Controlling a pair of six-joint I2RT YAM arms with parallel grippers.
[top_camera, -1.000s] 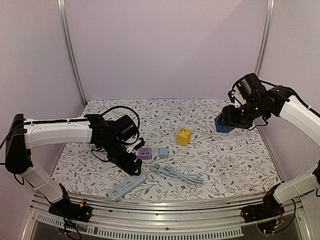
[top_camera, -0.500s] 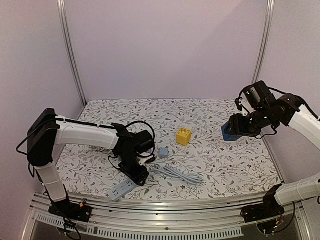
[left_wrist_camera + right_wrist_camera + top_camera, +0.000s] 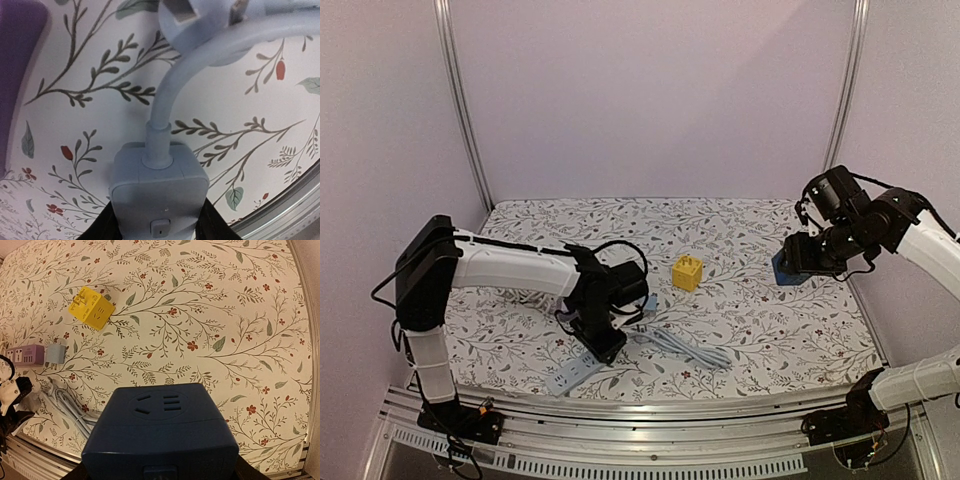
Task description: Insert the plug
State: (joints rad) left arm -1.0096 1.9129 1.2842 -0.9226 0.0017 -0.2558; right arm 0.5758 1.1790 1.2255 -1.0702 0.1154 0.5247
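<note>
Left fingers clamp the grey power strip at seven o'clock; right fingers grip a blue socket cube at three o'clock.

Mid-table: yellow cube adapter; purple socket block just beside pale-blue adapter.

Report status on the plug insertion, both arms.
Left fingers shut on power strip, cable end. Right fingers hold blue socket cube above table. Plug loose on table, not inserted.
</note>
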